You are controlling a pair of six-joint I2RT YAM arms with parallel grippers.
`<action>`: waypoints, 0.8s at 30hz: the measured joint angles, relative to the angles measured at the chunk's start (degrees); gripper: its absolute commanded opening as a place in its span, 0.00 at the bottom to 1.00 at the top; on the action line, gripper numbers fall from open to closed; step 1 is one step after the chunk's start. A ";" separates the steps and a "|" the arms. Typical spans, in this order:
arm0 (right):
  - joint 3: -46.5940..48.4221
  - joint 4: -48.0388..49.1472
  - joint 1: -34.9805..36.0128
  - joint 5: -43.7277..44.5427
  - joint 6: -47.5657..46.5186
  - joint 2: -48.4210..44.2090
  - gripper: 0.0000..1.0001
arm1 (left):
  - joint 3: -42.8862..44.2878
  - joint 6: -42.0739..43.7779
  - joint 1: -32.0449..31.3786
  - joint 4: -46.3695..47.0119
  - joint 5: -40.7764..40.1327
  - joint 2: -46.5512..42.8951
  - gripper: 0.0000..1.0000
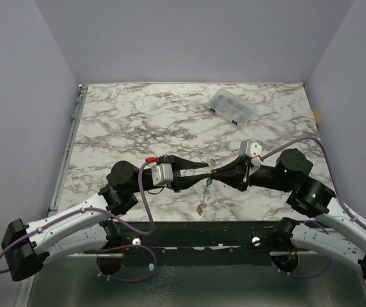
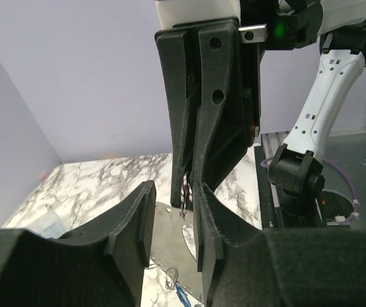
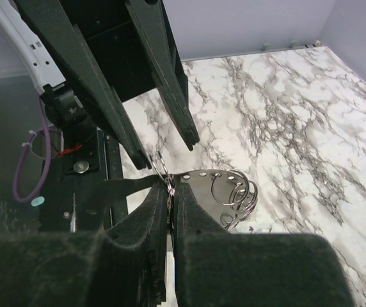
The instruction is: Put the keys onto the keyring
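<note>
Two-finger right gripper (image 3: 170, 193) pinches the keyring (image 3: 253, 195) steady above the table's (image 1: 138, 115) near edge for the left gripper (image 2: 173, 211), fingers (image 2: 138, 220) spread, to add keys (image 1: 199, 208)

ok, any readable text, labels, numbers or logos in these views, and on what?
None can be read in any view.
clear compartment box: no label legible, too small to tell.
keys: too small for any stamp to be read.
keyring: bare metal, no marking visible.
green indicator light: a lamp only, no characters.
</note>
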 measured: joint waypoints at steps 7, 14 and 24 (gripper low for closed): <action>2.27 -3.45 0.00 -0.48 -1.62 0.33 0.01 | 2.14 0.74 0.00 -6.62 -0.04 -0.90 0.38; 4.24 -7.13 0.00 -0.55 -3.76 1.25 0.01 | 13.55 4.68 0.00 -23.04 -0.37 -0.85 0.37; 4.31 -9.90 0.00 -0.52 -5.05 1.77 0.00 | 29.35 8.66 0.00 -47.98 -0.35 4.02 0.36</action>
